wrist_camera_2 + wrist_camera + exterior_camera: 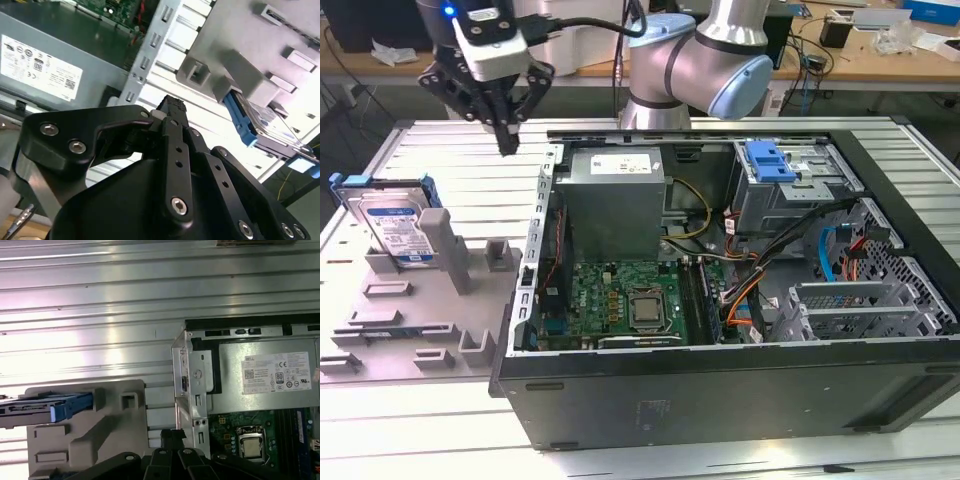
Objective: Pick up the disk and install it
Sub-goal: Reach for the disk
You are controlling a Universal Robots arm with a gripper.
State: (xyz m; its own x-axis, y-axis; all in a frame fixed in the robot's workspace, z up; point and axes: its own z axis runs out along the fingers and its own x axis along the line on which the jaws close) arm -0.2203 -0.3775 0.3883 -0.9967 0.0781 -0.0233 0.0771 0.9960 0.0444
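Observation:
The disk (392,225) stands on edge in a grey holder (430,310) at the exterior view's left, its white-and-blue label facing out and its blue bracket around it. My gripper (507,143) hangs in the air above the slatted table, between the holder and the open computer case (720,385), apart from both. Its black fingers are shut together with nothing between them. In the second wrist view the fingertips (172,107) are pressed together and the disk (243,125) lies beyond them. In the first wrist view the disk (47,408) shows edge-on in the holder (100,435).
Inside the case are a grey power supply box (615,205), a motherboard (620,300), and a silver drive cage with a blue tab (770,162) amid cables. The case's metal wall (542,230) stands close to the gripper. A cluttered bench runs behind.

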